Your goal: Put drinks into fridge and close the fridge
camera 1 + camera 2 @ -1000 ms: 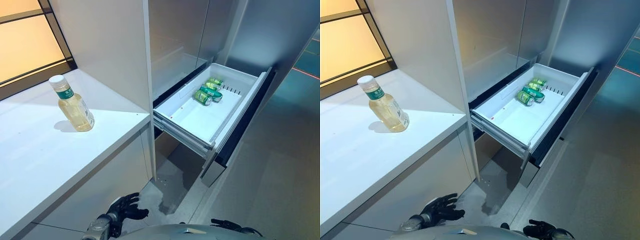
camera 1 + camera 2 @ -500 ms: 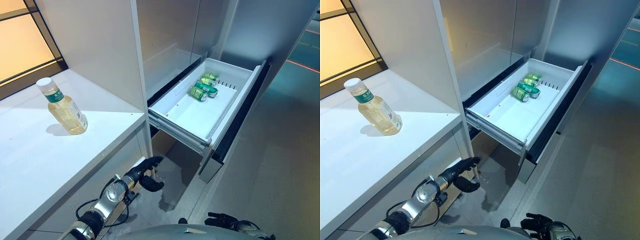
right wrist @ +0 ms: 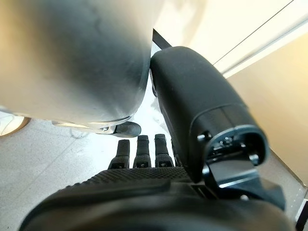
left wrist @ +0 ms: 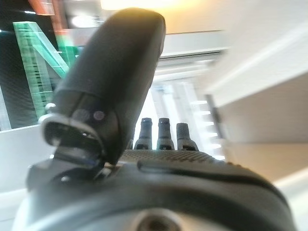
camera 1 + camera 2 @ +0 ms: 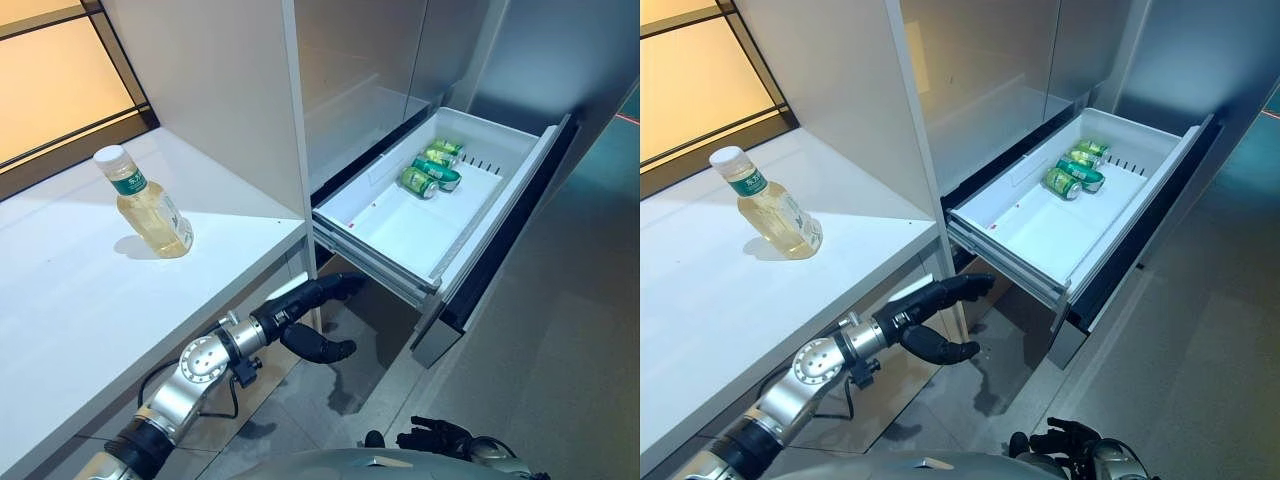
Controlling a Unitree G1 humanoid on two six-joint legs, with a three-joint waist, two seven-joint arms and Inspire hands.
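Note:
A clear bottle of pale yellow drink with a white cap (image 5: 150, 205) stands upright on the white counter (image 5: 70, 300) at the left. The white fridge drawer (image 5: 400, 235) is pulled out at the right, with four green cans (image 5: 430, 172) lying at its far end. My left hand (image 5: 305, 300) reaches out below the counter's edge, just under the drawer's near corner, open with straight fingers and holding nothing. My right hand (image 5: 435, 440) hangs low at the bottom edge, fingers relaxed and open, empty.
A tall white cabinet wall (image 5: 230, 90) stands between the counter and the fridge. The grey fridge front (image 5: 380, 60) rises behind the drawer. The drawer's dark front panel (image 5: 510, 240) juts out over the grey floor (image 5: 560, 360).
My left arm has swung up and forward from down by the floor to just under the drawer's corner. The camera has shifted. The bottle and cans have not moved.

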